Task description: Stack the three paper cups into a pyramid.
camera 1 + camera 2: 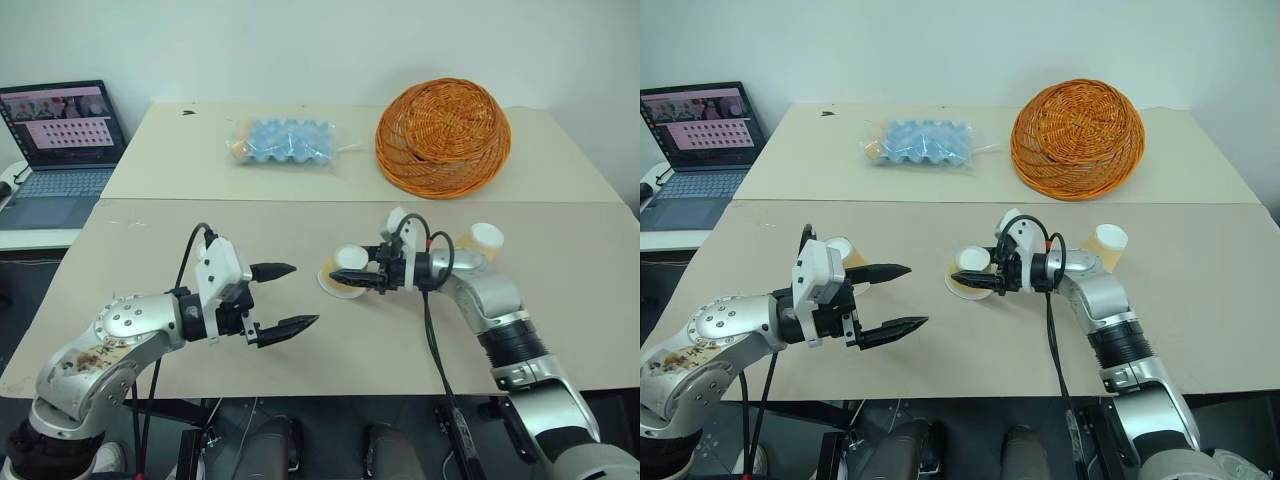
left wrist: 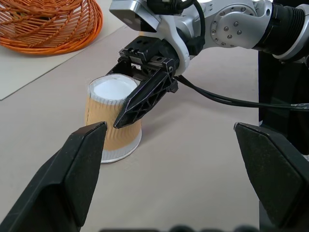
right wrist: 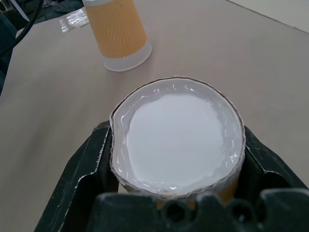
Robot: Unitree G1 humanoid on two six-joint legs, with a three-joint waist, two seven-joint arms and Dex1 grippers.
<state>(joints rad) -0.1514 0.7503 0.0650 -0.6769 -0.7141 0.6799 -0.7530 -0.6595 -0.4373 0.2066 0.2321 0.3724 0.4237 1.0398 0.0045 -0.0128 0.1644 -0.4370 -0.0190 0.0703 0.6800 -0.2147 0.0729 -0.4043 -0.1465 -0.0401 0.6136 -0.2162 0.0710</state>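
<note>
A narrow strip of bare near table (image 1: 330, 350) is lying open between the left gripper (image 1: 287, 297) and the right gripper (image 1: 352, 279). The cup (image 2: 114, 118) that the right gripper is clamping is standing in the middle. Another cup (image 1: 841, 249) is sitting just behind the left gripper, and a third (image 1: 483, 238) is crowding the right forearm, while the wicker basket (image 1: 443, 137) is blocking the far right.

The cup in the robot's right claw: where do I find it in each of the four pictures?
Left eye view: cup near centre.
Right eye view: just left of centre.
Left wrist view: left of middle, upside down.
Right wrist view: close up in the right gripper, white base facing the camera.
Shared landmark: wicker basket, behind it.
</note>
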